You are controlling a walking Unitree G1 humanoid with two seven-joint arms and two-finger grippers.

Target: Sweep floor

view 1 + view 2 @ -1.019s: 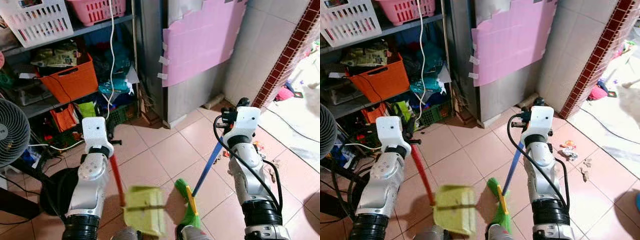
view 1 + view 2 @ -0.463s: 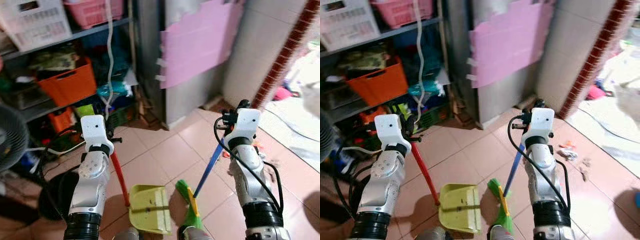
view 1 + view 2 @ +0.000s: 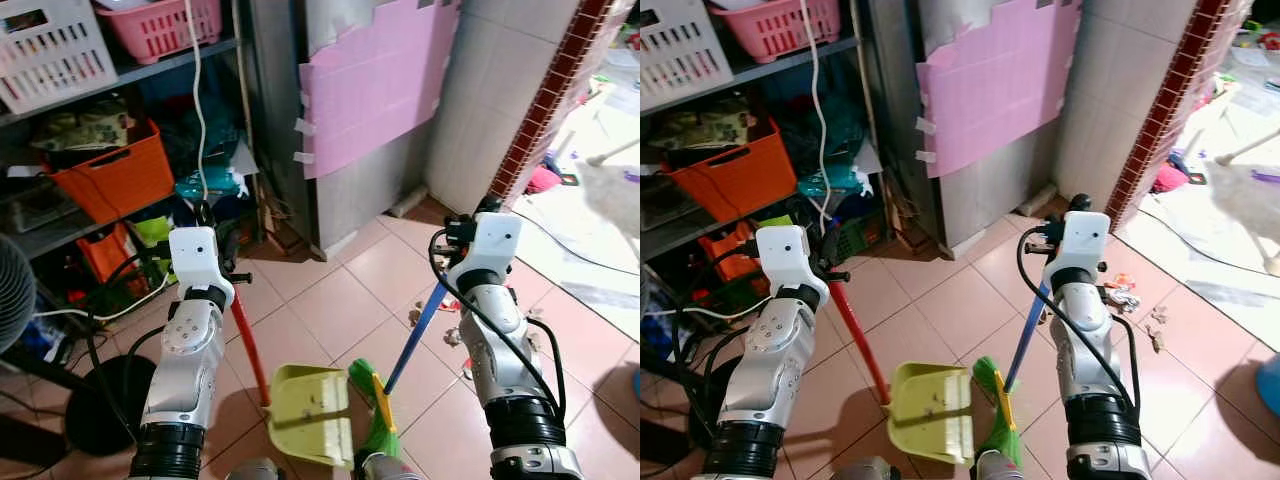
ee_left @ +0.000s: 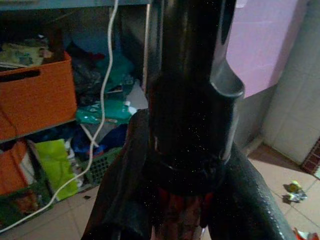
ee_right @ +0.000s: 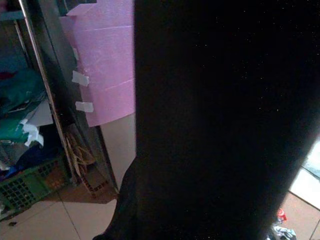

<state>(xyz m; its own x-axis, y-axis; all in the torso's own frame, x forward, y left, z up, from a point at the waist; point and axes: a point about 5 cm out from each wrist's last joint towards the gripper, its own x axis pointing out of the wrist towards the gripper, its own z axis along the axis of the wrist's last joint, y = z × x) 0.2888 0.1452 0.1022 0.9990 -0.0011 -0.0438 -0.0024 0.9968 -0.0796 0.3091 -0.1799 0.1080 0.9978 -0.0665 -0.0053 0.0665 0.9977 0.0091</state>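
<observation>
from where i stand, the head views show the whole scene slid sideways against a second ago, so the robot has turned; the yellow-green plastic dustpan [image 3: 312, 414], blurred and lifted then, now sits sharp and flat on the pink floor tiles [image 3: 330, 310], mouth toward the green-bristled broom head [image 3: 372, 400]. i judge the robot is still turning toward the litter. the left gripper [image 3: 218, 268] is clamped on the dustpan's red handle [image 3: 247, 345]; the right gripper [image 3: 447, 268] holds the broom's blue pole [image 3: 418, 328]. scraps of litter [image 3: 1124, 296] lie just beyond the right arm, apart from the broom.

in the left wrist view the black fingers [image 4: 220, 200] close around the red handle, orange crate [image 4: 30, 95] behind.

in the right wrist view a dark mass blocks most; i cannot tell the grip there, pink sheet [image 5: 102, 75] beside.
</observation>
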